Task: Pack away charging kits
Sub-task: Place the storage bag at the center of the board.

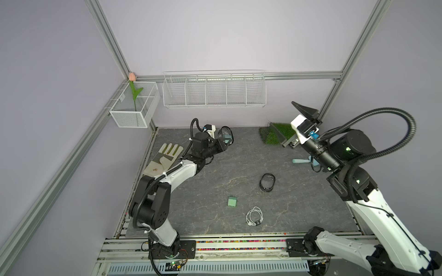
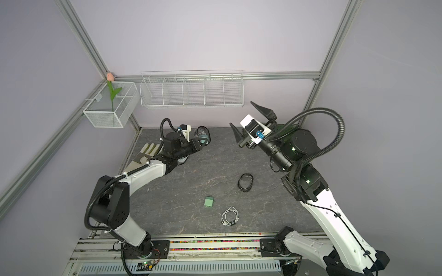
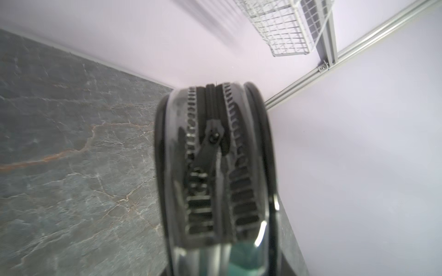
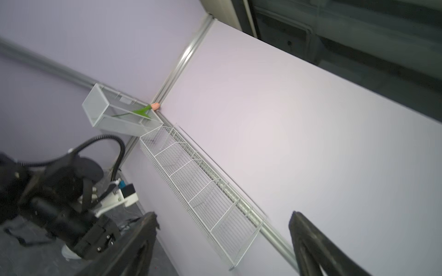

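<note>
The right gripper hangs high toward the far right corner of the worktop, jaws spread wide and empty. Nearest the front edge lies a coiled white cable, its oval running roughly front to back. Just behind it and leftward lies a green charger block. Both sit below and frontward of that gripper, which looks like the free arm for them. At the far edge the left gripper clamps a round zip case, with teal showing inside.
</note>
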Robot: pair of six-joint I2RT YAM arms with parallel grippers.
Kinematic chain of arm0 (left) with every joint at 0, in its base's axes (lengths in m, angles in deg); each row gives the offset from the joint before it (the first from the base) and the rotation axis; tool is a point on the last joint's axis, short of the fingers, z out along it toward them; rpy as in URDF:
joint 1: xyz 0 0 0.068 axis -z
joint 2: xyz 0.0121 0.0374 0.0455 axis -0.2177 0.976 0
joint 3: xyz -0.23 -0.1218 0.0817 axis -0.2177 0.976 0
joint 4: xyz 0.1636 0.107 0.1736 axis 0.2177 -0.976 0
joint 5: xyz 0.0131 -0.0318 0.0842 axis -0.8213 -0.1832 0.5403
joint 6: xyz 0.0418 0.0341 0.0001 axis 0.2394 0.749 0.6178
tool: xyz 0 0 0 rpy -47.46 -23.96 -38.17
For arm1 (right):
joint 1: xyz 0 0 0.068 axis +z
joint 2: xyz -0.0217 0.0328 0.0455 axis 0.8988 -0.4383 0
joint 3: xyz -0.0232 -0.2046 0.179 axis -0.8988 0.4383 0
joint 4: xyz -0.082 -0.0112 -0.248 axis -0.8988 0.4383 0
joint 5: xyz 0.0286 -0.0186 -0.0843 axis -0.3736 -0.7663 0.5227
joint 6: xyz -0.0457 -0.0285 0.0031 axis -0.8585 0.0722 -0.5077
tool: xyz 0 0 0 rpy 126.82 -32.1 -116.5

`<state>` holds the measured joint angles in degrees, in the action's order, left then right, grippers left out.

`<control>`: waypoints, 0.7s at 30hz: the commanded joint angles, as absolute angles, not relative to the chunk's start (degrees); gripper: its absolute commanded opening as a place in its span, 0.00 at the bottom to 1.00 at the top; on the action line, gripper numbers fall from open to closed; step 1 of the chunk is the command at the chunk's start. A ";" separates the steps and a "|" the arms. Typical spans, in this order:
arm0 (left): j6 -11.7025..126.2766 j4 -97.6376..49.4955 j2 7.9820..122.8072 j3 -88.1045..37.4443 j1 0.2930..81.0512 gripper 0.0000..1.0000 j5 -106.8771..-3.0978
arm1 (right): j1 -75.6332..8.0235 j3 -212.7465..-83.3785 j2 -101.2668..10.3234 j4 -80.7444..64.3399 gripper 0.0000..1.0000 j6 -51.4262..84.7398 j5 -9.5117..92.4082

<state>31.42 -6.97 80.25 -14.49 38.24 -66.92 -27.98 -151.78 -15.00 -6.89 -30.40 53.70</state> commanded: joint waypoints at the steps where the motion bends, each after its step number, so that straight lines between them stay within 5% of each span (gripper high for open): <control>1: 21.95 4.47 87.64 -15.95 37.94 0.00 -72.88 | -28.19 -144.55 -9.67 -6.85 0.89 -7.15 62.56; 9: 22.68 6.60 92.98 -11.16 37.80 0.02 -73.95 | -28.21 -128.71 4.10 6.48 0.89 14.41 73.42; 21: 25.86 4.69 93.18 -1.81 37.62 0.46 -68.10 | -28.08 -124.74 15.21 31.07 0.89 31.63 84.14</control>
